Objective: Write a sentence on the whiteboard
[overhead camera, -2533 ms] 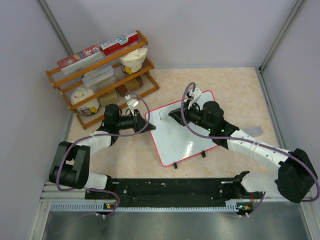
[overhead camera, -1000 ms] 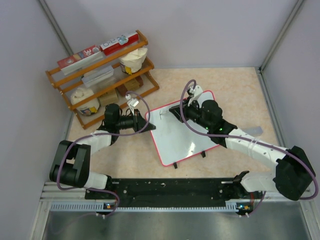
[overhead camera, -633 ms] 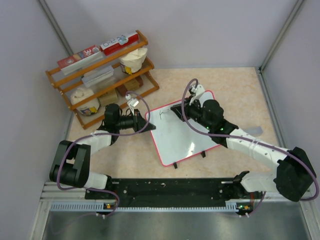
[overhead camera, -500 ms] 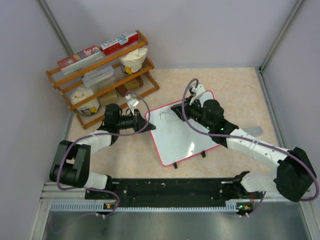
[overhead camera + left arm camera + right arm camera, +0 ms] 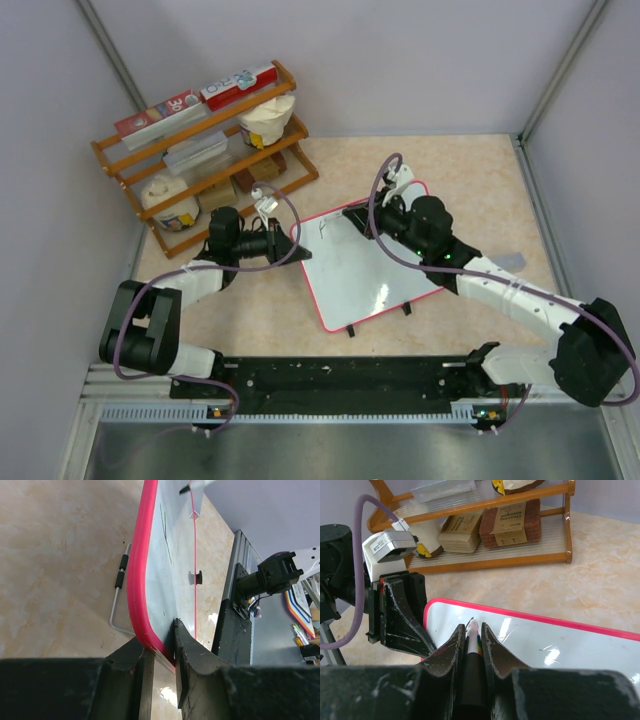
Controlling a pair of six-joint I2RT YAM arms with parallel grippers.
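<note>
Whiteboard (image 5: 365, 285) lies mid-table (image 5: 470, 180), skewed to the edges. Sentence (image 5: 165, 535): only a few thin black strokes near the far-left corner. Left tool (image 5: 160, 647) pinching the red rim at the left corner. Right tool (image 5: 472, 630) clamped on marker (image 5: 472, 647), tip at the board. Wooden rack (image 5: 200, 150) far left.

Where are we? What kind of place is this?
Probably a robot test booth, not a home: two black-and-white robot arms, left and right, bolted to a black rail; plain grey walls close around a beige marbled tabletop; a wooden rack of boxes and tubs set out like props.
</note>
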